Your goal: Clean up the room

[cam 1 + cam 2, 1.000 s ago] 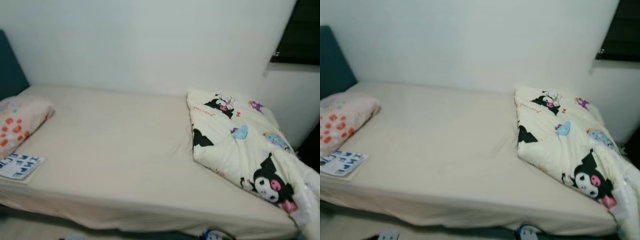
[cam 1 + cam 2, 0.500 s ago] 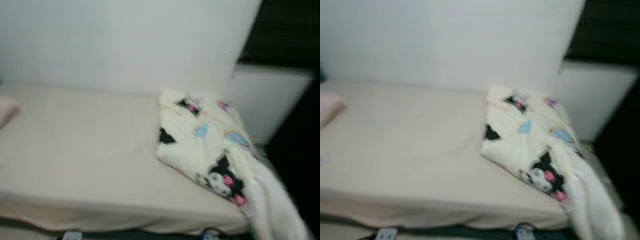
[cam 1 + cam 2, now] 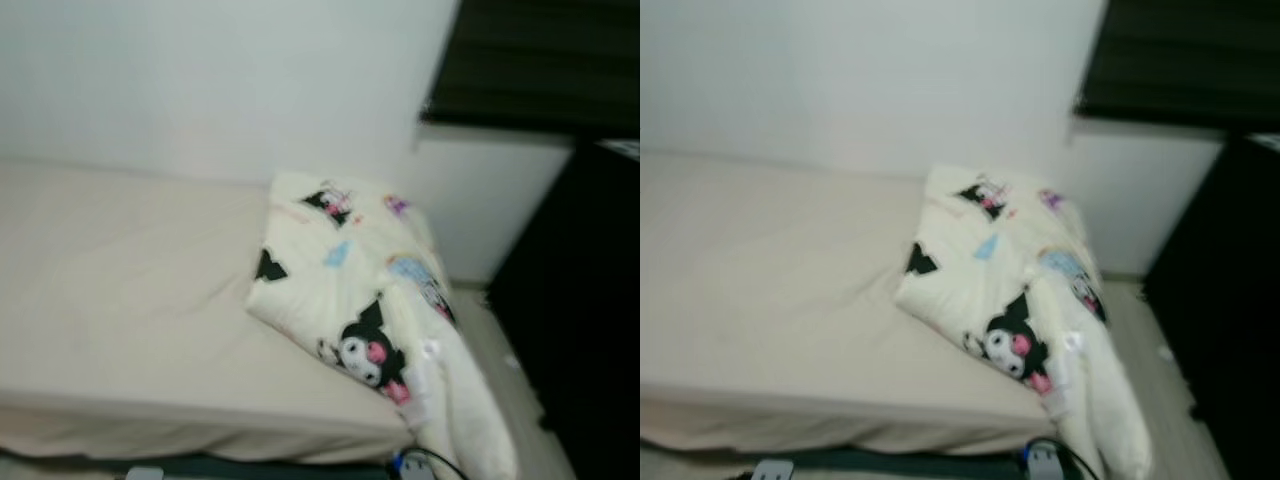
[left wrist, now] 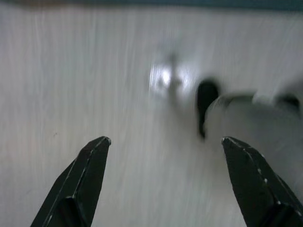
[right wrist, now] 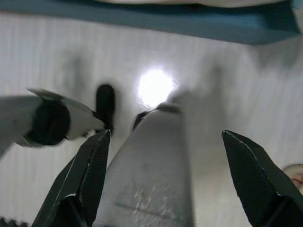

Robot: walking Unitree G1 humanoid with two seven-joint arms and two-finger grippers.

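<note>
A bed (image 3: 120, 300) with a bare cream sheet stands against the white wall. At its right end lies a bunched cream blanket (image 3: 350, 280) printed with cartoon figures, and part of it hangs over the bed's corner toward the floor. My left gripper (image 4: 165, 146) hangs open over the pale floor, nothing between its fingers. Also hanging low is my right gripper (image 5: 165, 142), open, with my own silver leg (image 5: 151, 175) and the floor beneath it.
A dark piece of furniture (image 3: 580, 320) stands at the right, leaving a narrow strip of pale floor (image 3: 510, 370) between it and the bed. A dark window (image 3: 540, 60) sits above a white ledge. The small white things at the bottom edge of my view are parts of my own arms.
The view has swung to the right: the pillow and the booklet at the left have left the picture, and the dark furniture has come in. The blanket itself has not moved.
</note>
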